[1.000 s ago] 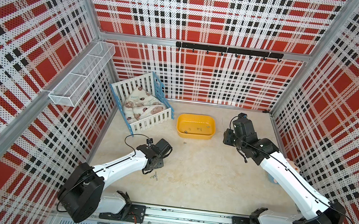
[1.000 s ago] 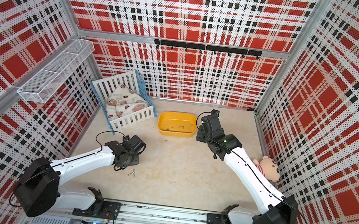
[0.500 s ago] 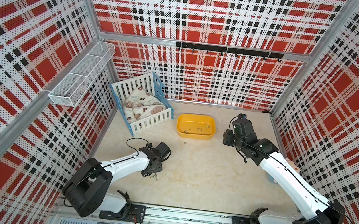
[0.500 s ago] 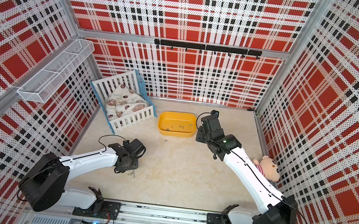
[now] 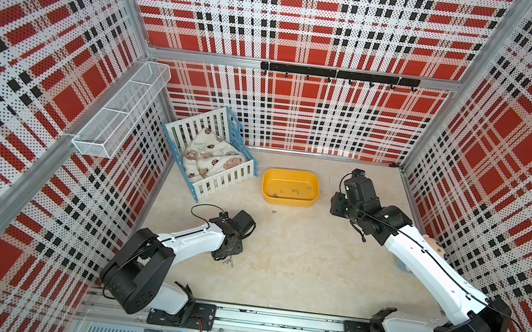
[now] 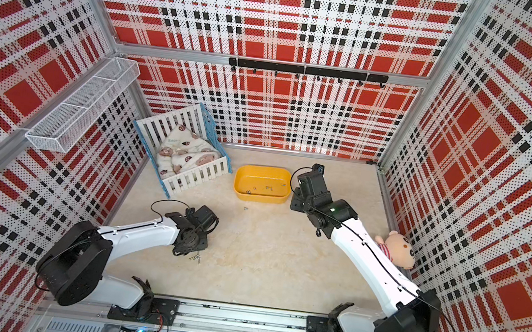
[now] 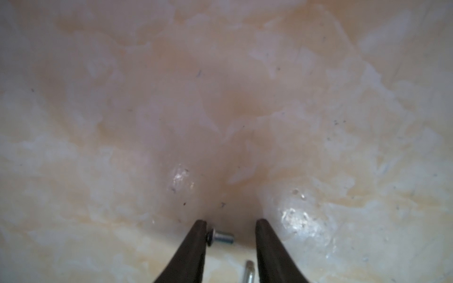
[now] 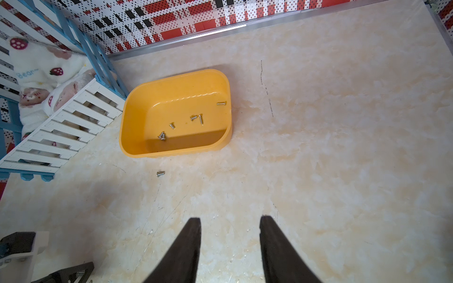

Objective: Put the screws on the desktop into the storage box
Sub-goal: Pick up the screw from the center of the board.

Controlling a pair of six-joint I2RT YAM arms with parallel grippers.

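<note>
**Heap of screws (image 6: pixel 196 259) at left gripper (image 6: pixel 192 253)**

Claw points down at desktop (image 6: pixel 280 261), heap at its tips; contact unclear. A lone screw (image 6: pixel 246 208) lies well beyond the claw, near storage box (image 6: pixel 260 198). The right gripper (image 6: pixel 293 205) hangs just beside the box's end.

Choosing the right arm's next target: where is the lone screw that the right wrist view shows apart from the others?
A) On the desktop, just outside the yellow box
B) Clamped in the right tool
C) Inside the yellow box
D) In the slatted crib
A: the screw lies on the bare desktop, a short way clear of the storage box wall, and the right tool stands open and empty.
</note>
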